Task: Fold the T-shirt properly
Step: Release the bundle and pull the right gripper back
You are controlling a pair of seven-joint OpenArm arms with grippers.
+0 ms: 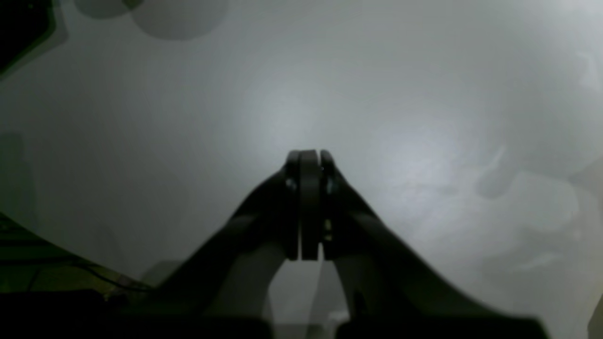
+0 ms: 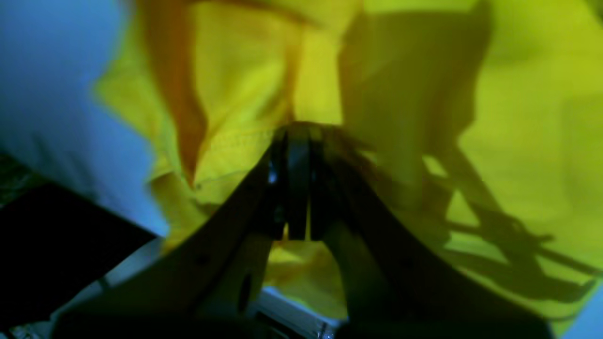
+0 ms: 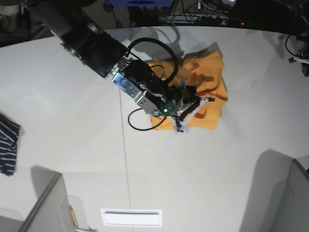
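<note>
Base view: right gripper [image 3: 200, 102] closed over bunched T-shirt [image 3: 205, 77], prob. pinching fabric; left gripper [image 1: 308, 157] closed, empty.

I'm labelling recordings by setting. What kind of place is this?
Probably a robotics lab: a white worktable, cables and electronics along its far edge, and a robot arm over an orange-yellow T-shirt.
</note>
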